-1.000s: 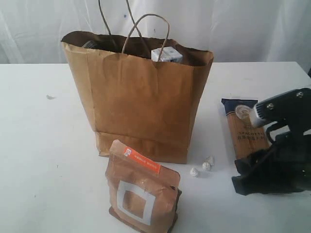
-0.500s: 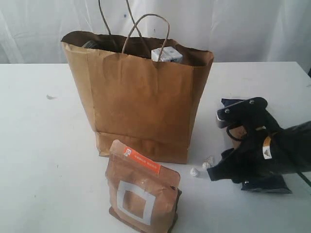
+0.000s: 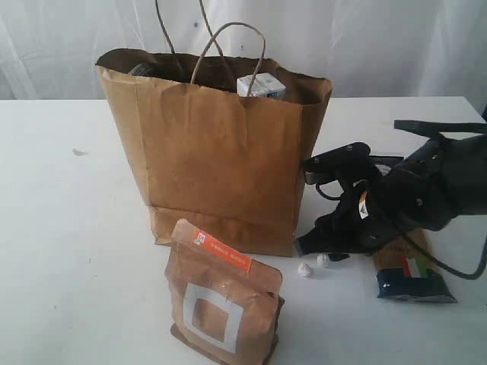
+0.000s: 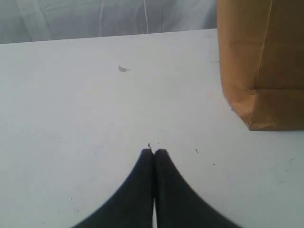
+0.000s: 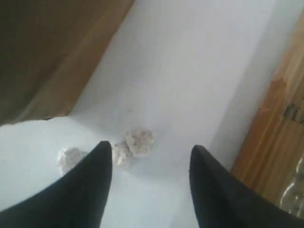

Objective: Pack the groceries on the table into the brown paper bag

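The brown paper bag (image 3: 217, 152) stands upright on the table (image 3: 61, 228), with a small blue-white carton (image 3: 261, 86) showing at its mouth. In front of it stands a brown pouch with an orange strip (image 3: 221, 300). The long spaghetti packet (image 3: 411, 272) lies to the right, partly under my right arm. My right gripper (image 5: 151, 147) is open and empty, low over the table between the bag's base (image 5: 52, 52) and the packet (image 5: 280, 137). My left gripper (image 4: 154, 151) is shut and empty, with the bag's corner (image 4: 266, 61) off to one side. It is out of the exterior view.
Three small white crumpled lumps (image 5: 139, 141) lie on the table by the bag's front right corner (image 3: 304, 269), just past my right fingertips. A small speck (image 4: 123, 68) lies on the table's left part. A white curtain hangs behind.
My right arm has swung left from beside the spaghetti packet to the bag's right base, uncovering the packet's near end. The left gripper stays shut.
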